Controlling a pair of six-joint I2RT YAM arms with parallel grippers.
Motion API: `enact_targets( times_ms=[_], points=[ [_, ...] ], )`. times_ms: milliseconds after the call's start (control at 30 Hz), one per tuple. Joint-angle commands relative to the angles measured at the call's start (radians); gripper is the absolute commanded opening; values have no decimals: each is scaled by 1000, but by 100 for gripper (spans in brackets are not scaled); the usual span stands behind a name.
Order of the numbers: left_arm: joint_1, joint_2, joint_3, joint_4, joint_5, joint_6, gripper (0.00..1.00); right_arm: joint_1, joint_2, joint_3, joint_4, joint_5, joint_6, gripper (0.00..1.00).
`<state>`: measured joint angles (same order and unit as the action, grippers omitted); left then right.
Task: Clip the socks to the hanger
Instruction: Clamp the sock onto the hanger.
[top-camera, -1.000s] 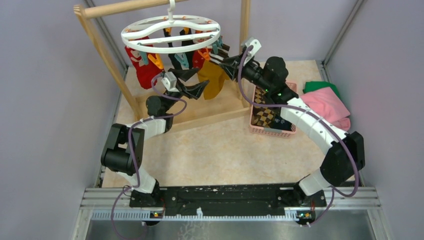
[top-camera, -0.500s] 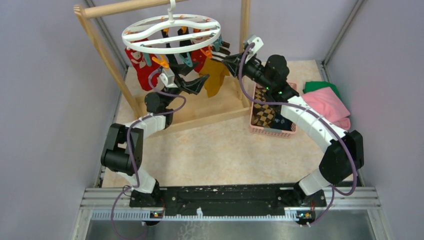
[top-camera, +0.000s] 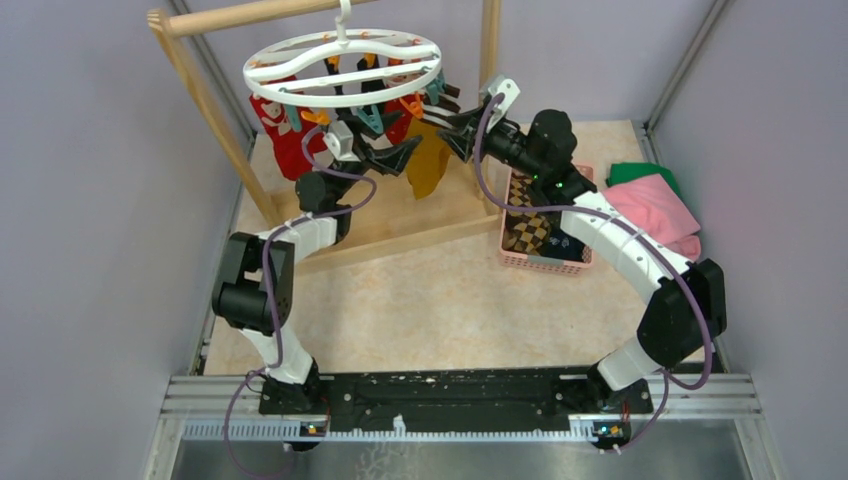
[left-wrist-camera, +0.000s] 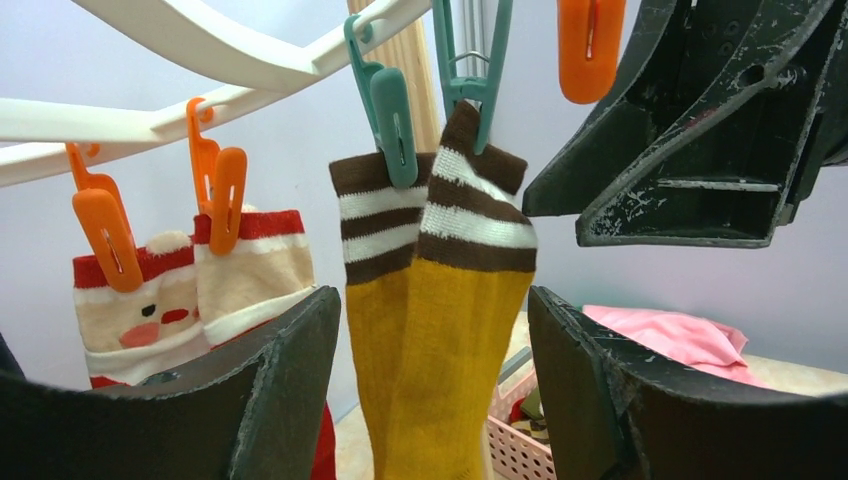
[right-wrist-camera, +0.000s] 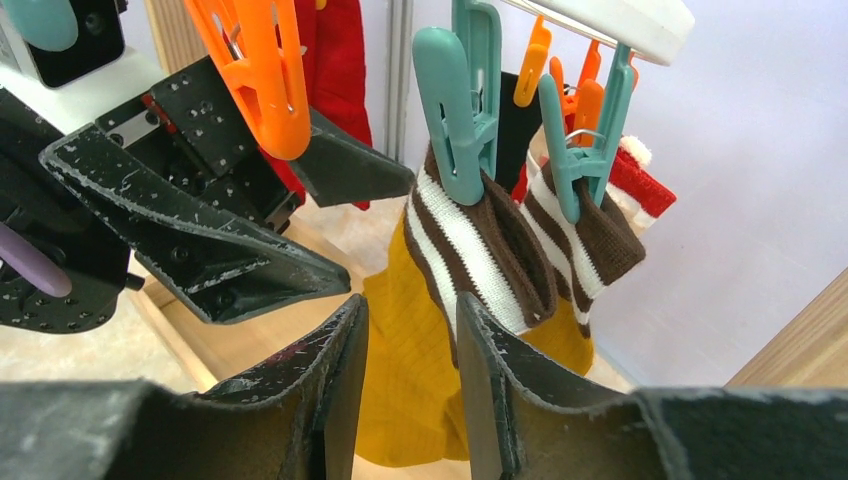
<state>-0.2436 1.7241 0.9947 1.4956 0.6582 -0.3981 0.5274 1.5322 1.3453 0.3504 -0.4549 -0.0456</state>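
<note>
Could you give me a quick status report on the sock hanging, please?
Left gripper open, empty, facing mustard socks. Right gripper slightly open, empty. Socks hang from hanger on teal clips. The grippers crowd each other.

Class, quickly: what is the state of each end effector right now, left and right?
Left end effector: wide open, holding nothing.
Right end effector: slightly open, holding nothing.

No legible text, labels or numbers visible.

Smooth glossy plastic is seen on the hanger and teal clip, knitted cloth on the mustard sock, matt wood on the rack.
</note>
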Motion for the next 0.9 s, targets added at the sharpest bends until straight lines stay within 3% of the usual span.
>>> enact_targets(
  times_ms=[0,533,867],
  points=[
    [4,17,55,298,-21,-19,75,-9,-18,39,22,-27,-28,38],
    [7,137,241,297,54,-282,66,-20,-15,39,29,-33,-14,38],
    [7,189,329,298,77,-355,61,-22,-14,43,28,-37,-11,38]
  ],
)
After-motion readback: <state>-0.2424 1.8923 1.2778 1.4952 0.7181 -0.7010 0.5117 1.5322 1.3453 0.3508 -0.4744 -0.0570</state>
